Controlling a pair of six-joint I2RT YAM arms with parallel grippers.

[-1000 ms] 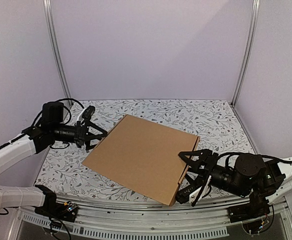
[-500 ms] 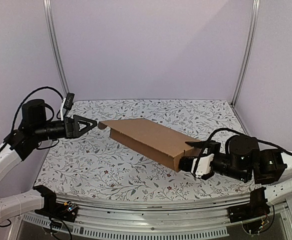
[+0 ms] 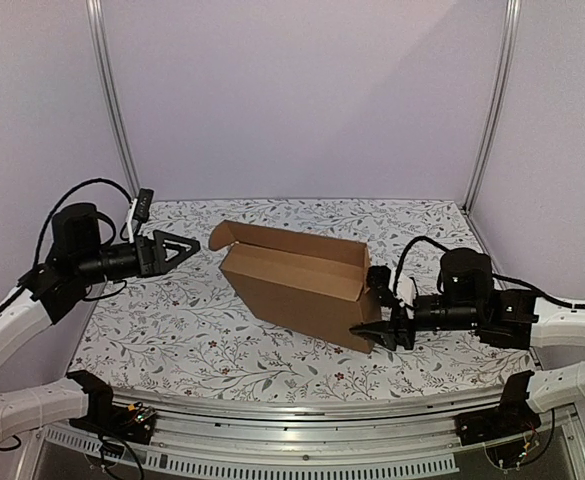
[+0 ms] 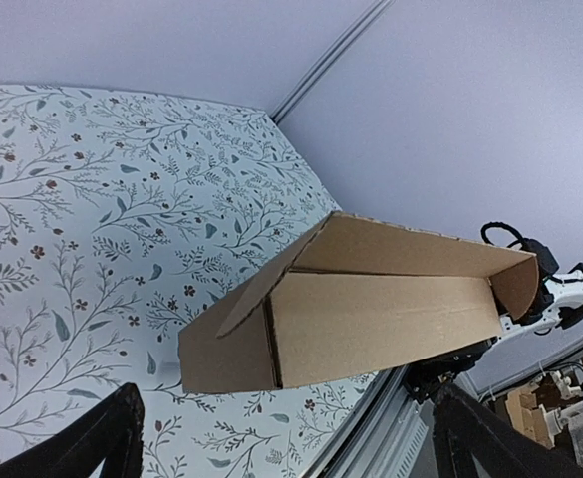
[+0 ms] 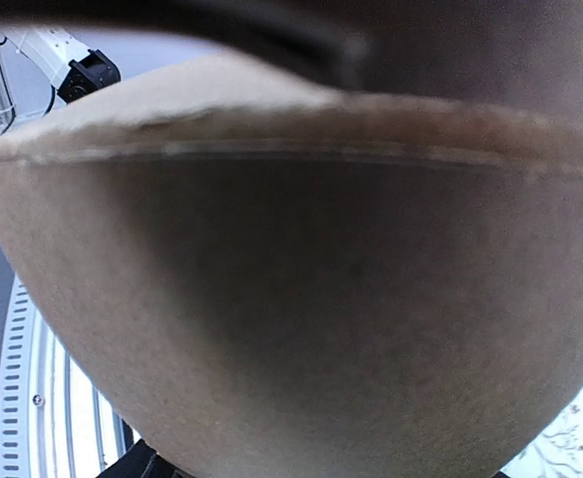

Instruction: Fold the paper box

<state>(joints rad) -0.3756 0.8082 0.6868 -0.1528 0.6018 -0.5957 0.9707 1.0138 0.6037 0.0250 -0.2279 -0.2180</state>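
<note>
The flowery table [image 3: 172, 335] lies under both arms, the same as before. The paper box [image 3: 292, 290] has changed the most. A second ago it was held up over the table. Now it is tipped up on its long edge and gapes open at the top like a mouth.

The right gripper [image 3: 380, 308] pinches the box's right end between its fingers, and in the right wrist view brown cardboard fills almost everything. This gripper has turned and come down a little.

The left gripper [image 3: 187, 246] is spread wide and holds nothing. It has pulled back from the box, which now sits ahead of its tips with a gap between.

A small round flap [image 3: 221, 236] sticks out nearest those tips.
</note>
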